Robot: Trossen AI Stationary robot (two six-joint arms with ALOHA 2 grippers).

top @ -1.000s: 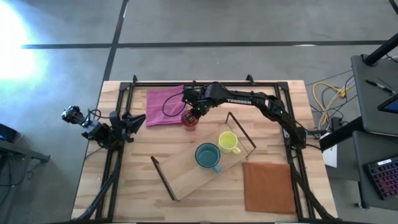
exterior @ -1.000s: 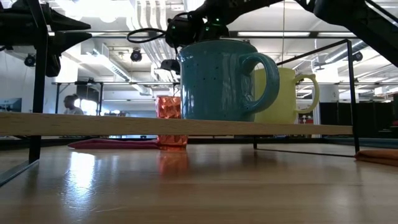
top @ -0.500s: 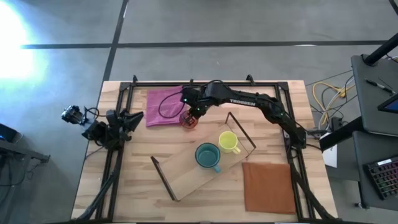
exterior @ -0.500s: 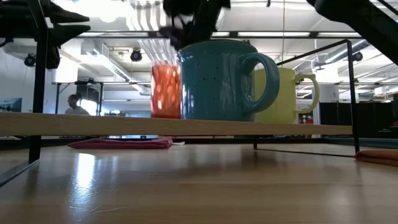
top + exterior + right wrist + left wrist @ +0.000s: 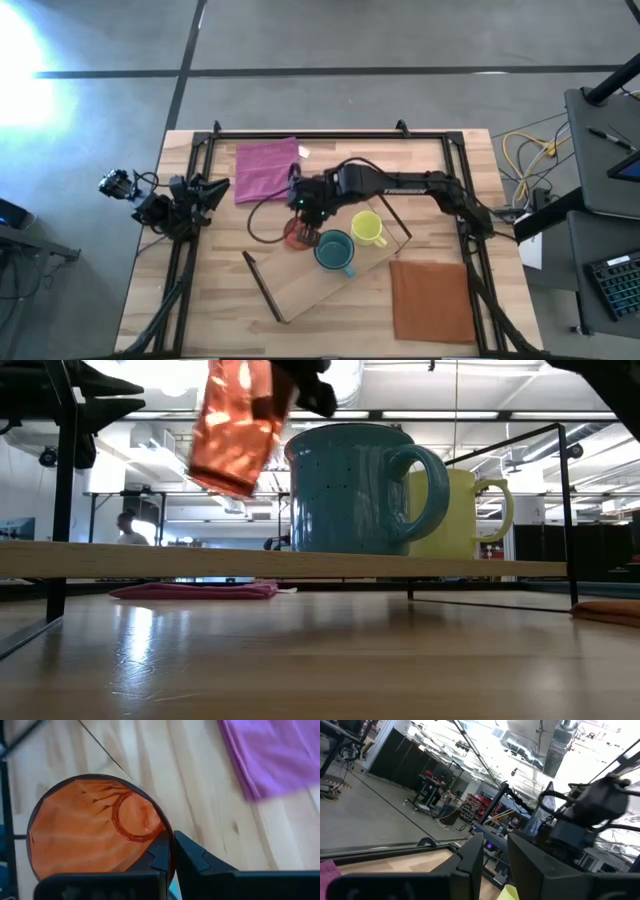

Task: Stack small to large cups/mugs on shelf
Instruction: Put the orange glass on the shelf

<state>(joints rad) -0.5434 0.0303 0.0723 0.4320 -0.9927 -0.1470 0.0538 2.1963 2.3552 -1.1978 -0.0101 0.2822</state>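
My right gripper is shut on the small translucent orange-red cup, which hangs above the shelf's wooden plank, just left of the teal mug. In the low view the cup is tilted and well above the plank. The teal mug and the yellow-green mug stand on the plank side by side on their bases. My left gripper waits open at the table's left edge. My right gripper pinches the orange-red cup's rim with one finger inside the cup and one outside. The fingers come from above, slanting. The cup is lifted clear of the plank and the table and hangs tilted below the fingers.
A pink cloth lies at the far side and a brown square mat at the near right. Dark wire frames stand at the shelf's left end and its right end. Black rails run along the table's edges.
My right gripper has lifted the orange-red cup off the table beside the pink cloth and carried it up and toward the near edge, over the shelf next to the teal mug. The cup has gone from upright to tilted.
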